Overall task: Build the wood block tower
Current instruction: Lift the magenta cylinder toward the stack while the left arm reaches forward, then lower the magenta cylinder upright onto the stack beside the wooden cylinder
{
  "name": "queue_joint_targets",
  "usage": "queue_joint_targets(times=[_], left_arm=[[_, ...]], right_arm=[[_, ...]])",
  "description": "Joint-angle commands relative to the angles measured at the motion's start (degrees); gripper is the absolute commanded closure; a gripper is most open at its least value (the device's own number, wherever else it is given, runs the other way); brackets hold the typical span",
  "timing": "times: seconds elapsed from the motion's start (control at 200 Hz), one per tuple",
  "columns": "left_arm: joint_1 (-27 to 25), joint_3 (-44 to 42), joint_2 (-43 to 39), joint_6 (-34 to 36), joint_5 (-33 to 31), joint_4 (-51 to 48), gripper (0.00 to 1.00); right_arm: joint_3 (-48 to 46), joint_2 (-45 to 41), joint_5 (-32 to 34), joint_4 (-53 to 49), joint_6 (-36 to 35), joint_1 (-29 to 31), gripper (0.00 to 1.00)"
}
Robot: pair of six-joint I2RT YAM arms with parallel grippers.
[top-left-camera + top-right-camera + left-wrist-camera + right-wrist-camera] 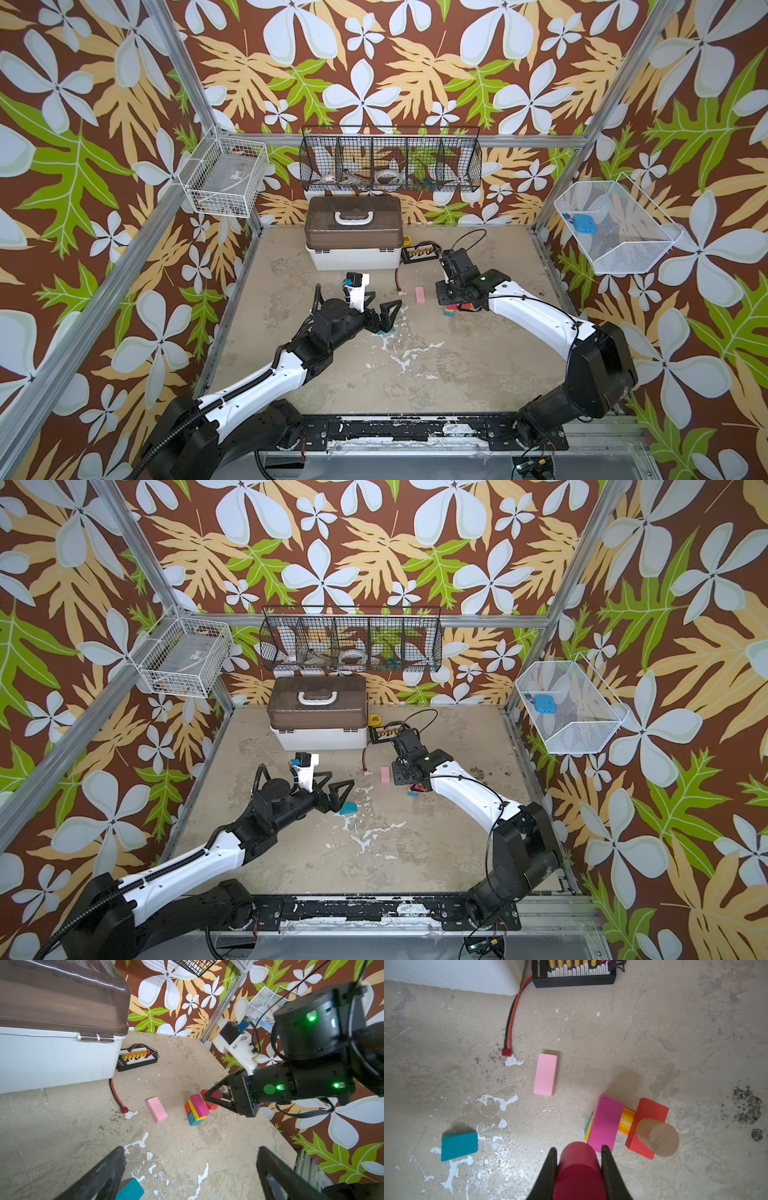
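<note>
My right gripper (579, 1148) is shut on a crimson cylinder (578, 1169), held above the floor beside the tower (605, 1124). The tower is a magenta bar lying on yellow and blue blocks (196, 1109). Against it lies a red arch (648, 1126) with a tan cylinder (658, 1137) on it and an orange bar (626, 1122) between. A pink bar (545, 1074) lies flat and apart to one side. My left gripper (191, 1149) is open and holds nothing. It hovers well above a teal roof piece (348, 808) that lies on the floor.
A brown-lidded white toolbox (353, 232) stands at the back. Beside it is a black-and-orange electronic board (419, 252), whose red and black cable (510, 1022) runs toward the pink bar. Wire baskets (390, 164) hang on the walls.
</note>
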Motion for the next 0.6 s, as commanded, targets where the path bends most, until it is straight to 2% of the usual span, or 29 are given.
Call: queue_joint_targets(times=[0.0,0.596], left_arm=[[-0.1,-0.4,-0.8,0.5,-1.6,0.9,0.0],[-0.1,-0.8,-1.3,0.3,-2.6,0.8,0.0]], right_arm=[[0.4,1.1,2.7,0.4,0.3,0.0,0.94],[-0.2,4.2,1.9,1.3,0.6,-3.1,0.93]])
